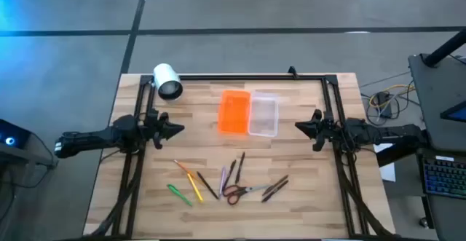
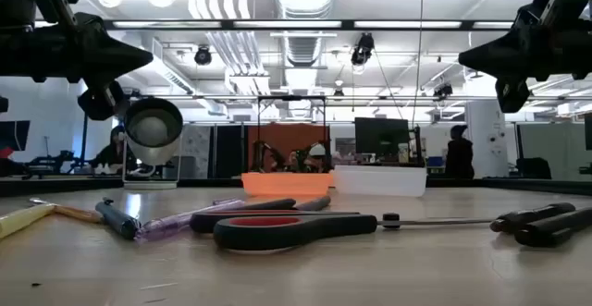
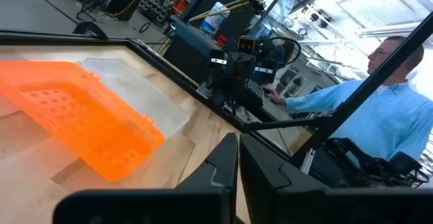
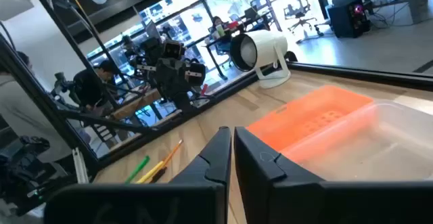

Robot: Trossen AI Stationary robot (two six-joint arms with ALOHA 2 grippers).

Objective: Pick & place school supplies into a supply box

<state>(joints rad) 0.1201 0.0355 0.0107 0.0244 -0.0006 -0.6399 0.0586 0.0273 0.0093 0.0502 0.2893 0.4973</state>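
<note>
Hovering at opposite sides, left hand [image 1: 177, 130] and right hand [image 1: 300, 125] both closed, holding nothing. Pens [image 1: 211, 183] and scissors [image 1: 237, 191] lie near the open box [image 1: 249, 113].

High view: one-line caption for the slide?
Both grippers, left and right, shut and idle beside the open supply box; pens and scissors unpicked.

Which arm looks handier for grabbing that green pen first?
Probably the left. The green pen lies at the left end of the pile, nearer the left gripper than the right gripper. Both hang shut and empty.
</note>
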